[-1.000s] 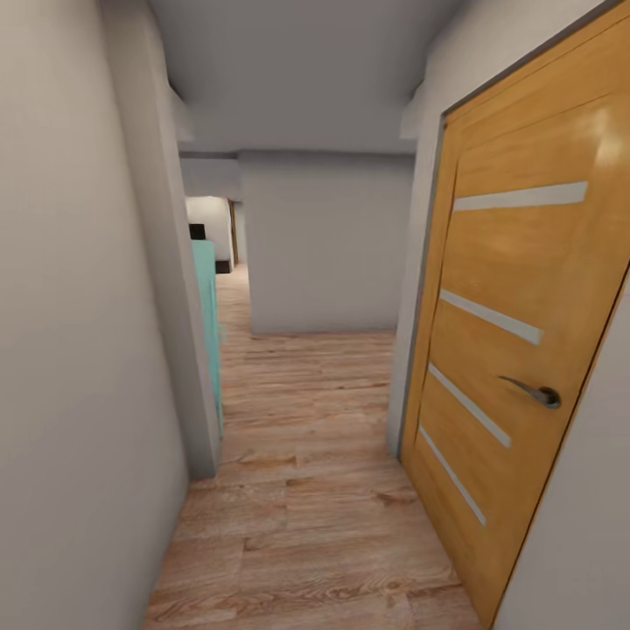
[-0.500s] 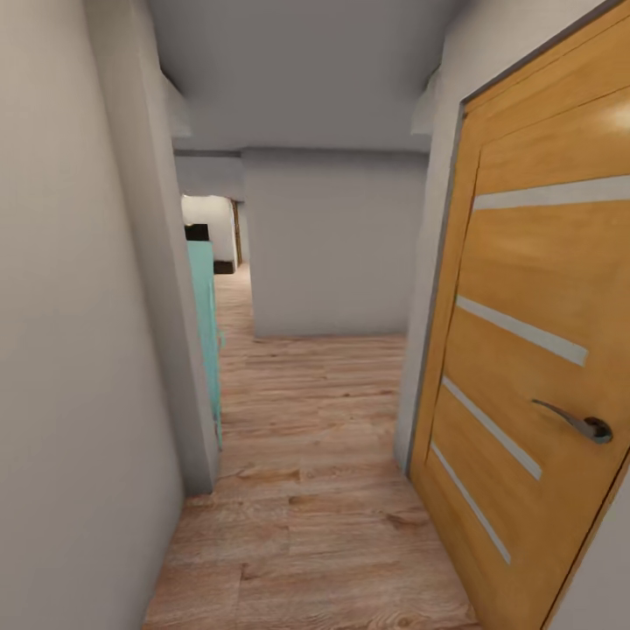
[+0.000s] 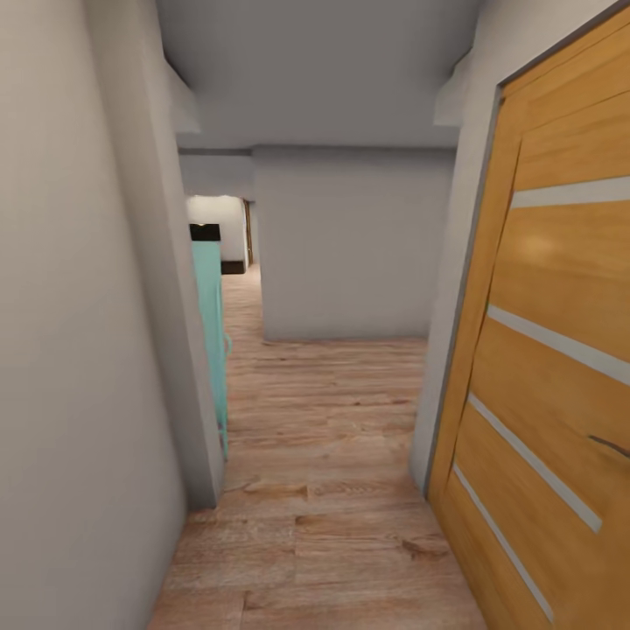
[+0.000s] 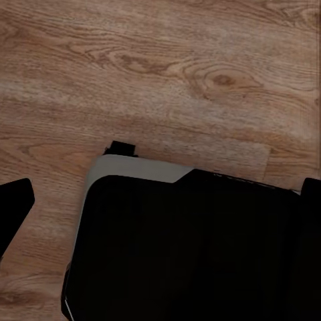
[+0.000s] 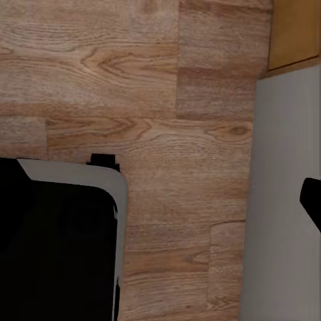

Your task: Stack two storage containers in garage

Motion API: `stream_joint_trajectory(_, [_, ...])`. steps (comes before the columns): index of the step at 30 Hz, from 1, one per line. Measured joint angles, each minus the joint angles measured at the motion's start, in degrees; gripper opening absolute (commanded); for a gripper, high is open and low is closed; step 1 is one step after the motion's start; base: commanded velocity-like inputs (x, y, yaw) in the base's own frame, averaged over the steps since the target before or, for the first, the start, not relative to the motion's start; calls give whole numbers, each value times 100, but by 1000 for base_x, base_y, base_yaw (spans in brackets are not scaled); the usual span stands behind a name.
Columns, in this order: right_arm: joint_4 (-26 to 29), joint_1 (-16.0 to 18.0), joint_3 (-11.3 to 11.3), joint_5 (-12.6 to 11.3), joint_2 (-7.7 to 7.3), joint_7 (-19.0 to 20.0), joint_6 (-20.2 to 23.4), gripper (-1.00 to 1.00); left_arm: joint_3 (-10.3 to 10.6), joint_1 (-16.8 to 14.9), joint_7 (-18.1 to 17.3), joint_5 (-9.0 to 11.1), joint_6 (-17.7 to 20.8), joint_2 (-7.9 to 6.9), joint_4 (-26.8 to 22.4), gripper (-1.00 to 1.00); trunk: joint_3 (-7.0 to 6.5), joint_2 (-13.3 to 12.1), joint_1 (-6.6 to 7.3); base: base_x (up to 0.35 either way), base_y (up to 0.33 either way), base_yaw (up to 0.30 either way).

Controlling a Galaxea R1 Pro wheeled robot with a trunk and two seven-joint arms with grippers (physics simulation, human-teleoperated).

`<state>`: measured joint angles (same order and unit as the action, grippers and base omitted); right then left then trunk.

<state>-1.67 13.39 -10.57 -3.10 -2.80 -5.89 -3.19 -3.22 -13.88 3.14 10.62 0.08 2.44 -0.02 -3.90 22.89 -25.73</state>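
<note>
From the head view, a narrow corridor with a light wood-plank floor (image 3: 324,455) runs ahead between grey-white walls. On the right, near, stands an orange wooden door (image 3: 551,367) with pale horizontal strips across it; the tip of its dark handle (image 3: 612,444) shows at the picture's edge. On the left, past a wall corner, a teal panel (image 3: 212,341) stands upright. Farther off a grey wall (image 3: 350,245) closes the corridor, with an opening to its left leading deeper in. No writing, brand or label can be read anywhere. The storage containers are not in sight here.

The left wrist view looks down on wood planks and the robot's dark base (image 4: 187,247) with a pale rim. A black finger (image 4: 15,207) shows at each side edge; the left gripper is wide apart.

The right wrist view shows planks, the base (image 5: 60,241), a white wall (image 5: 281,200) and a strip of orange door. The right gripper's state cannot be told.
</note>
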Motion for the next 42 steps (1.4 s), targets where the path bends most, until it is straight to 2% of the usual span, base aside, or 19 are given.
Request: stream_joint_trajectory(42, [0,0,-8,16,25,0,7,100,-8,0,-3,1,0,-9,2,100,0,0,0,321,-77,8])
